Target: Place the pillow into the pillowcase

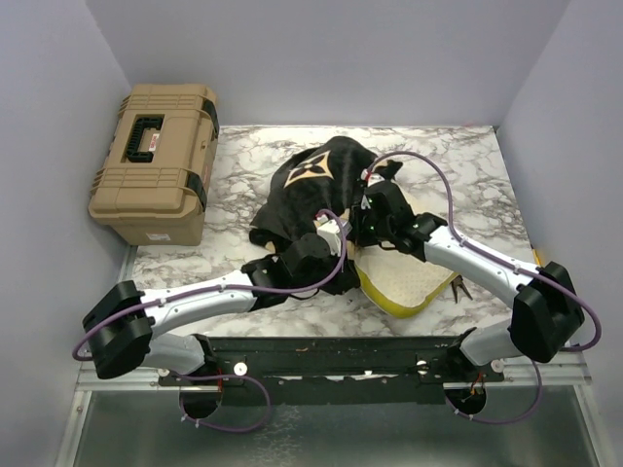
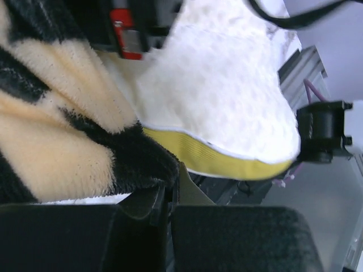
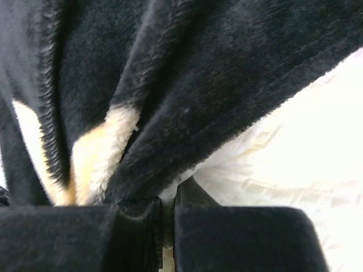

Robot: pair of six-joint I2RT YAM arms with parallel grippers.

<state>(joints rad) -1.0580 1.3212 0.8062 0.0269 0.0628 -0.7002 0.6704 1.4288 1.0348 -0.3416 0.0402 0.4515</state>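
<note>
The black pillowcase (image 1: 311, 190) with tan motifs lies bunched mid-table over the far part of the cream pillow (image 1: 404, 282), whose yellow-edged near corner sticks out. My left gripper (image 1: 326, 255) is shut on the pillowcase's near hem (image 2: 144, 161), beside the pillow's yellow band (image 2: 227, 161). My right gripper (image 1: 368, 219) is shut on the pillowcase edge (image 3: 187, 130), with the pillow's white fabric (image 3: 295, 153) pressed against it.
A tan hard toolbox (image 1: 156, 161) stands at the back left, overhanging the marble table (image 1: 467, 185). White walls enclose the back and sides. A black rail (image 1: 331, 355) runs along the near edge between the arm bases.
</note>
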